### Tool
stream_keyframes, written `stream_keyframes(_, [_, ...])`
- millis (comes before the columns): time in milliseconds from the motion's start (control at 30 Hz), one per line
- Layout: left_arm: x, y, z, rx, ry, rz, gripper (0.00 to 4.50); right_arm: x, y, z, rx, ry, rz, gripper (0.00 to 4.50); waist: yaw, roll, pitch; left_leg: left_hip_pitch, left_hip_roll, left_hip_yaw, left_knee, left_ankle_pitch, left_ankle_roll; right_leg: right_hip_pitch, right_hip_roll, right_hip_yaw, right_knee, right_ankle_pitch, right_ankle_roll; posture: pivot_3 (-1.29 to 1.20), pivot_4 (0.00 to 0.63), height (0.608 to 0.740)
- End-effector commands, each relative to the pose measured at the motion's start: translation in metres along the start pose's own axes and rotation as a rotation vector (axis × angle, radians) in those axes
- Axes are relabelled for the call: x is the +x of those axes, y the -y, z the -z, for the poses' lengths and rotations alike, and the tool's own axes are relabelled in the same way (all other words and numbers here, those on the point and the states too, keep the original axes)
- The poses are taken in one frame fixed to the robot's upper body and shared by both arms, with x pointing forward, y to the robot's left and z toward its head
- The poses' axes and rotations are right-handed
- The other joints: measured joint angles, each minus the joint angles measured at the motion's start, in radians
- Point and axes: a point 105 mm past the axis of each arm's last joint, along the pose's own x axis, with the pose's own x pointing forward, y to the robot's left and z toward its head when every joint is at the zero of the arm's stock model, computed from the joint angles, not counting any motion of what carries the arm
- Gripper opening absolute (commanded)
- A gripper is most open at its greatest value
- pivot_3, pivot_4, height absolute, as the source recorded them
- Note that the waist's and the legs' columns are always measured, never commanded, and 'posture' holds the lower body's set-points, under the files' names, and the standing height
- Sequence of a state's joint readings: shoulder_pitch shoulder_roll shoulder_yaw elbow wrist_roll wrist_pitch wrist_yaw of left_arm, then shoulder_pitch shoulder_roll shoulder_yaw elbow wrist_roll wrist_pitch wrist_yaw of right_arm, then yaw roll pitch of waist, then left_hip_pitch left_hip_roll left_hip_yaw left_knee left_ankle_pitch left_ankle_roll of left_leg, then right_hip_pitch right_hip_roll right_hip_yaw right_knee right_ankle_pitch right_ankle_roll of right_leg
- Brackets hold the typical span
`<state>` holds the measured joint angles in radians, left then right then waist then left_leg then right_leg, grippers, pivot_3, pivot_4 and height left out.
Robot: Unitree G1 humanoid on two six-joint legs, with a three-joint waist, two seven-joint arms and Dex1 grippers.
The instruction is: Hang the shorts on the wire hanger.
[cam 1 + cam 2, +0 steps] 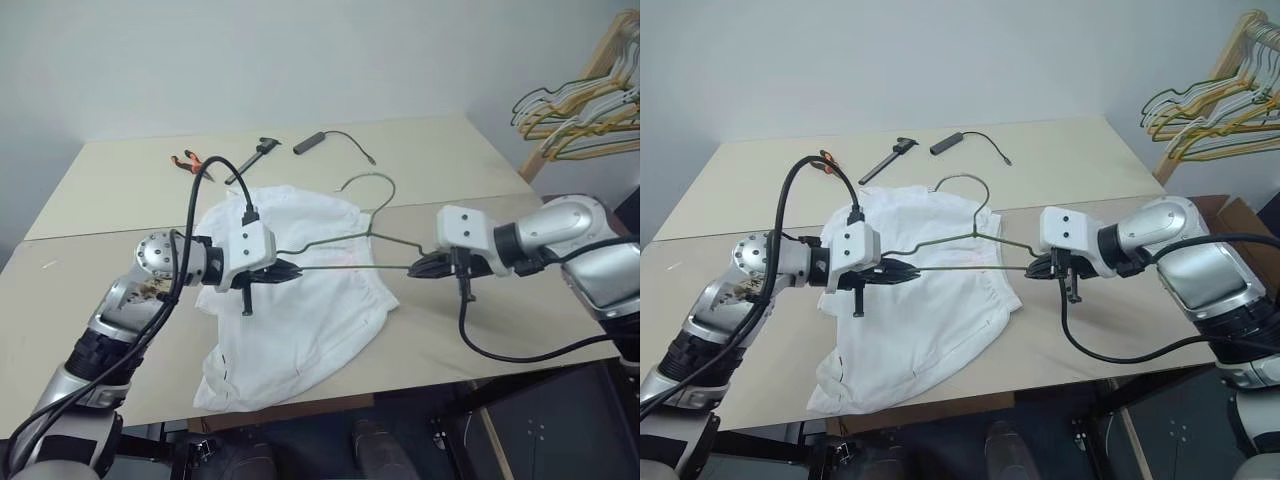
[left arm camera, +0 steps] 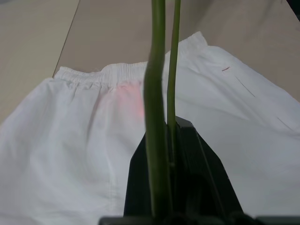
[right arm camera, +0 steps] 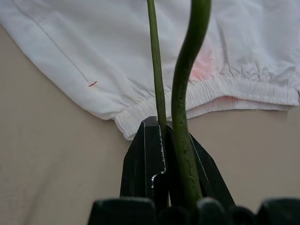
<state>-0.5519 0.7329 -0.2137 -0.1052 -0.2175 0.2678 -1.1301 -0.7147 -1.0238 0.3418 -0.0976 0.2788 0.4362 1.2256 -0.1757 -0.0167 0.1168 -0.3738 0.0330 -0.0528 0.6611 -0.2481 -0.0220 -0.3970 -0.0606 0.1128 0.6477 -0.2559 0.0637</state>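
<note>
On the table point(image 1: 90, 300), along its far side, lie orange-handled pliers point(image 1: 187, 160), a dark caliper-like tool point(image 1: 252, 157) and a black stick with a thin cord point(image 1: 309, 142); all are well apart from the arms. At the right edge a bunch of yellowish and grey hangers point(image 1: 575, 115) hangs on a wooden rack point(image 1: 600, 60). Nothing lies between the grippers and the cloth.

The shorts point(image 1: 300, 320) lie spread flat near the table's front edge, the elastic waistband toward the right arm, a faint red-orange mark near it.

The wire hanger point(image 1: 345, 245) is held above the shorts, its hook point(image 1: 370, 183) pointing toward the far side. The left gripper point(image 1: 287, 270) is clenched on the hanger's left corner, and the right gripper point(image 1: 425, 267) is clamped on its right corner; in each wrist view one wire of the corner runs between the closed black fingers point(image 3: 145, 159) and the other passes over them.
</note>
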Motion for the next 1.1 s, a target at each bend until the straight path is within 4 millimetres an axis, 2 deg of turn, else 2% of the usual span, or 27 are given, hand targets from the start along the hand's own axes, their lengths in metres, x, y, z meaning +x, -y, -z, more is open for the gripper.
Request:
stream_keyframes(33, [-0.005, 0.004, -0.018, 0.026, 0.157, 0.037, 0.79, -0.008, -0.004, -0.008, -0.034, 0.057, 0.023, 0.0, 0.002, 0.0, 0.0, 0.0, 0.0, 0.0, 0.0, 0.0, 0.0, 0.0, 0.0, 0.0, 0.0, 0.0, 0.0, -0.11, 0.05, 0.74])
stream_keyframes(133, [-0.009, 0.001, -0.011, -0.022, 0.19, 0.012, 1.66, -0.011, -0.016, 0.005, 0.045, 0.068, 0.014, 0.0, 0.008, 0.0, 0.0, -0.001, 0.0, 0.0, 0.0, 0.0, 0.0, 0.0, 0.0, -0.001, 0.0, 0.0, 0.0, -0.1, 0.06, 0.74])
stream_keyframes(300, [-0.031, -0.019, 0.007, -0.131, 0.19, -0.152, 3.25, -0.024, -0.034, 0.053, 0.276, 0.014, 0.078, 0.0, 0.022, -0.001, 0.0, 0.0, 0.0, 0.0, 0.0, 0.0, 0.0, 0.001, 0.0, -0.001, 0.0, 0.0, 0.0, -0.08, 0.079, 0.74])
stream_keyframes(433, [-0.046, -0.004, 0.009, -0.164, 0.189, -0.098, 4.44, -0.04, -0.043, 0.098, 0.538, -0.014, 0.17, 0.0, 0.026, -0.001, 0.0, 0.001, 0.0, 0.0, 0.0, 0.0, 0.0, 0.002, 0.0, 0.0, 0.0, 0.0, 0.0, -0.07, 0.085, 0.74])
stream_keyframes(500, [-0.048, 0.003, 0.004, -0.169, 0.222, -0.08, 4.48, -0.046, -0.044, 0.114, 0.673, -0.002, 0.218, 0.0, 0.029, -0.001, 0.0, 0.002, 0.0, 0.0, 0.0, 0.0, 0.0, 0.003, 0.0, 0.0, 0.0, 0.0, 0.0, -0.07, 0.089, 0.74])
stream_keyframes(600, [-0.049, 0.01, -0.005, -0.155, 0.268, -0.058, 4.48, -0.048, -0.044, 0.125, 0.845, 0.027, 0.258, 0.0, 0.033, -0.001, 0.0, 0.005, 0.0, 0.001, 0.0, 0.0, 0.0, 0.006, 0.0, 0.0, 0.0, 0.0, 0.0, -0.07, 0.09, 0.74])
stream_keyframes(700, [-0.048, 0.013, -0.018, -0.147, 0.309, -0.037, 4.48, -0.037, -0.044, 0.139, 1.057, -0.004, 0.266, 0.0, 0.032, -0.001, 0.0, 0.006, 0.0, 0.0, 0.0, 0.0, 0.0, 0.007, 0.001, 0.0, 0.0, -0.003, 0.005, -0.06, 0.089, 0.74])
stream_keyframes(767, [-0.048, 0.012, -0.023, -0.149, 0.32, -0.038, 4.48, -0.029, -0.044, 0.144, 1.138, -0.026, 0.257, 0.0, 0.032, -0.001, 0.0, 0.006, 0.0, 0.001, 0.0, 0.0, 0.0, 0.007, 0.001, 0.001, 0.0, -0.003, 0.006, -0.06, 0.088, 0.74])
stream_keyframes(933, [-0.044, 0.008, -0.022, -0.138, 0.302, -0.055, 4.48, -0.011, -0.048, 0.143, 1.289, -0.04, 0.162, 0.0, 0.033, -0.001, 0.0, 0.007, 0.0, 0.001, 0.0, 0.0, 0.0, 0.008, 0.002, 0.001, -0.001, -0.003, 0.007, -0.05, 0.084, 0.74])
stream_keyframes(1100, [-0.044, 0.01, -0.021, -0.151, 0.285, -0.073, 4.48, -0.012, -0.053, 0.123, 1.332, 0.051, 0.021, 0.0, 0.037, -0.001, 0.0, 0.005, 0.0, 0.0, 0.0, 0.0, 0.0, 0.007, 0.001, 0.001, -0.002, -0.002, 0.006, -0.04, 0.081, 0.74])
